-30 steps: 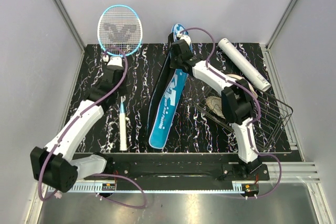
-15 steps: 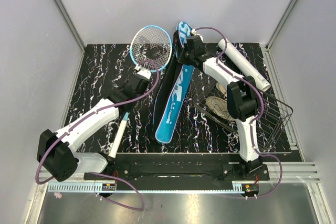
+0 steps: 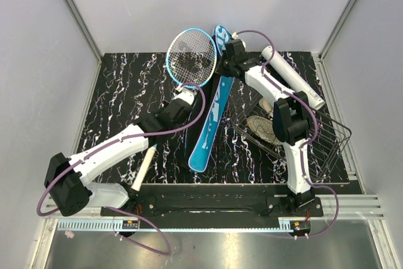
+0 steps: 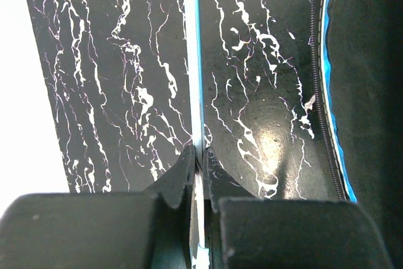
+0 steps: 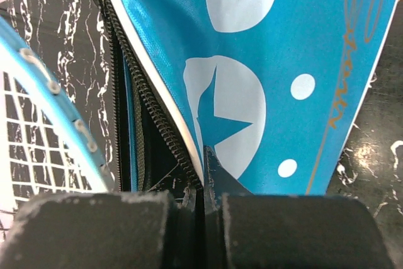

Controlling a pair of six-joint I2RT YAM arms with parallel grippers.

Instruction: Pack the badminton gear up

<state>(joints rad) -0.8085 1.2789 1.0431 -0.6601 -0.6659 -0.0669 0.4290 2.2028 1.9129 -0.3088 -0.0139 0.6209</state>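
The black marbled table [image 3: 119, 99] carries a blue cover [image 3: 211, 124] lying aslant from the far middle toward the near edge, its zip edge gaping. At the right stands a black wire basket [image 3: 324, 146], tipped, with pale woven things inside. A blue-framed racket [image 3: 191, 58] hangs with its head at the far end, just beside the cover's open top, and its white handle shows under the left forearm. A white tube [image 3: 293, 77] lies at the far right, near the basket. The left gripper [image 4: 198, 159] is pinched tight on the racket's thin shaft. The right gripper [image 5: 203, 177] is clamped on the cover's upper flap by the zip.
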